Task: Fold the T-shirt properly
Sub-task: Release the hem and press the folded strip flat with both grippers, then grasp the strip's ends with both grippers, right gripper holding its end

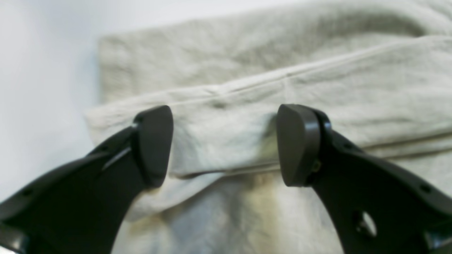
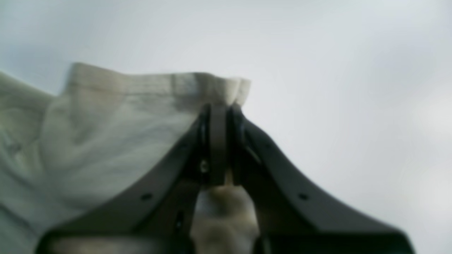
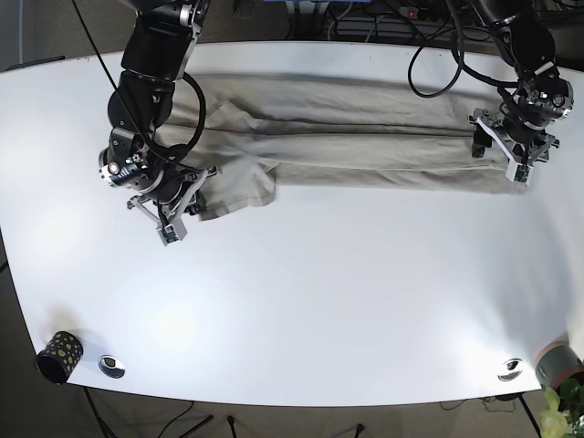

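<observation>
The white bench (image 3: 301,301) takes up most of the base view, and the beige T-shirt (image 3: 365,137) lies across its far half as a long narrow band, already folded lengthwise, with its long axis running from one side of the bench to the other. Each arm sits at one end of that band, well apart from the other. The right claw (image 2: 220,116) is clenched on the hemmed edge of the cloth, its pads pressed flat together with fabric bunched between and behind them; in the base view it sits at the rumpled end of the shirt, where a flap hangs toward the near edge of the bench. The left claw (image 1: 224,144) is released, its two pads spread wide and straddling a stitched fold at the other end of the shirt, with the cloth lying directly between and beneath them; whether the pads touch the fabric cannot be told. Judging from this, the next fold brings one end toward the other along the long axis, so the left claw likely needs to close on the layers it straddles. A patterned cup (image 3: 58,355) stands near the front corner, far from the work.
</observation>
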{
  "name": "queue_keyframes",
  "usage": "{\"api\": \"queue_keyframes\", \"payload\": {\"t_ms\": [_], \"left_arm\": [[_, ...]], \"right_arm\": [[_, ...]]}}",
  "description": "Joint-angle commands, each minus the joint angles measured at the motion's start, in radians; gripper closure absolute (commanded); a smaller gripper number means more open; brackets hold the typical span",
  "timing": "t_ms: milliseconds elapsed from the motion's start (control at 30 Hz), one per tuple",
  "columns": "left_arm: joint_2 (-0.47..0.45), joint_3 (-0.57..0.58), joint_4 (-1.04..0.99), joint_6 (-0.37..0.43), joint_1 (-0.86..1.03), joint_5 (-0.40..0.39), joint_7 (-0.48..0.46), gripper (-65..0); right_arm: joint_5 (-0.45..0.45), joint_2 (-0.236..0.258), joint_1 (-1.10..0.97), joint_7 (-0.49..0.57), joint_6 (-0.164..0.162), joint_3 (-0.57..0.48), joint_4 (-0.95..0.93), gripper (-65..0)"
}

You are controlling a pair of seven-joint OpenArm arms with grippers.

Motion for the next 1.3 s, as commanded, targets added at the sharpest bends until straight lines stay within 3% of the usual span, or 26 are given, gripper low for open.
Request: {"api": "queue_keyframes", "payload": {"t_ms": [0, 233, 367, 700, 933, 1000, 1167, 1267], "left_arm": [[-0.017, -0.005, -0.02, 0.002, -0.007, -0.009, -0.017, -42.1], [-0.018, -0.006, -0.037, 0.002, -0.006, -0.01, -0.019, -42.1], [-0.018, -0.006, -0.042, 0.002, -0.009, -0.01, -0.019, -42.1], [-0.018, -0.006, -0.04, 0.002, -0.01, -0.01, -0.019, -42.1], [-0.018, -0.006, -0.033, 0.002, -0.02, -0.019, -0.019, -42.1], [-0.018, -0.009, -0.02, 0.002, -0.032, -0.019, -0.016, -42.2], [-0.009, -0.049, 0.058, 0.002, -0.038, -0.027, -0.013, -42.5], [0.0, -0.051, 0.098, 0.002, -0.038, -0.085, -0.013, -42.5]], "right_arm": [[0.014, 0.009, 0.011, -0.035, 0.001, 0.002, 0.116, 0.0], [0.014, 0.007, -0.086, -0.165, 0.001, 0.009, 0.346, 0.0], [0.014, -0.025, -0.166, -0.198, 0.001, 0.011, 0.452, 0.0], [0.012, -0.042, -0.302, -0.201, 0.001, 0.016, 0.474, -0.6], [0.014, -0.074, -0.307, -0.201, 0.001, 0.174, 0.452, -36.8], [0.017, -0.076, -0.307, -0.201, 0.001, 0.178, 0.457, -43.0], [0.151, -0.068, -0.328, -0.219, 0.001, 0.177, 0.509, -42.3], [0.227, -0.068, -0.342, -0.25, 0.001, 0.174, 0.508, -42.2]]}}
